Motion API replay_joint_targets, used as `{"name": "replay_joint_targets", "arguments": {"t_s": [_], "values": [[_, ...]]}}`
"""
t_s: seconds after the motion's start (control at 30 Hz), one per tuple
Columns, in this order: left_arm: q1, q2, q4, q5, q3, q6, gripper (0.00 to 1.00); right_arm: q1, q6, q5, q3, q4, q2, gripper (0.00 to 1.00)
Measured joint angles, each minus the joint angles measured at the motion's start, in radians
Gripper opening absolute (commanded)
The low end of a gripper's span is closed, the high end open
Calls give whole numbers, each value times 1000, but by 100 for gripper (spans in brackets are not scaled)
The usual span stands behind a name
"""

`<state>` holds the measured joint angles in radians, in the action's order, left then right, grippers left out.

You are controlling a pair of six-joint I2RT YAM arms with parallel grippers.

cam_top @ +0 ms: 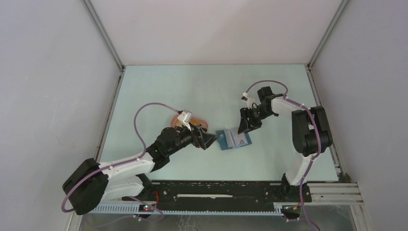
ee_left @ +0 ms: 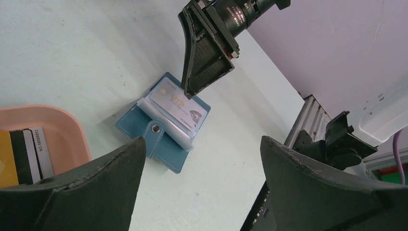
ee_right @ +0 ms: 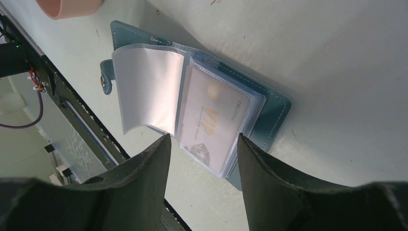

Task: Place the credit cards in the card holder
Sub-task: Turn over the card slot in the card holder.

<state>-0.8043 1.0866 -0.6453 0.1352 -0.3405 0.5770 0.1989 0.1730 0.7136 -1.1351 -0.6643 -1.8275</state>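
Holding: nothing at all, on the left or on the right.
left gripper (cam_top: 206,140) (ee_left: 202,144): wide open, well above the table and just left of the card holder, with its fingers pointing at it.
right gripper (cam_top: 243,129) (ee_right: 204,139) (ee_left: 190,91): fingers a little way apart, tips down at the white card. I cannot tell if they touch it.
card holder (cam_top: 233,139) (ee_left: 132,126) (ee_right: 276,108): blue, lying open and flat on the table between the two grippers. Its snap tab (ee_left: 155,129) (ee_right: 103,79) sticks out at one side, and one clear page (ee_right: 146,91) curls up.
white card (ee_left: 178,107) (ee_right: 216,120): inside a clear pocket of the card holder, with gold letters "VIP" on it.
yellow card (ee_left: 5,159) and black card (ee_left: 19,154): side by side in the pink tray.
pink tray (cam_top: 174,119) (ee_left: 48,120) (ee_right: 67,7): on the table by the left gripper, apart from the card holder.
table (cam_top: 192,86): pale green and flat.
room: plain pale walls (cam_top: 207,29) on three sides, and a black rail (cam_top: 216,192) along the near edge.
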Motion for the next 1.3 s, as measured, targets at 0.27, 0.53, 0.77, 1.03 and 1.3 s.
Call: {"name": "replay_joint_targets", "arguments": {"t_s": [0.27,0.53,0.77,1.03,1.3], "values": [[0,4,-5,0,0,0,93,0,0,-19,0,0,0,62],[0,8,-5,0,0,0,92,8,0,-19,-2,-2,-22,61],[0,8,-5,0,0,0,93,13,1,-14,-3,-6,-26,57],[0,8,-5,0,0,1,92,13,4,7,-3,-9,-26,55],[0,8,-5,1,0,1,93,13,4,31,-3,-13,-26,54]]}}
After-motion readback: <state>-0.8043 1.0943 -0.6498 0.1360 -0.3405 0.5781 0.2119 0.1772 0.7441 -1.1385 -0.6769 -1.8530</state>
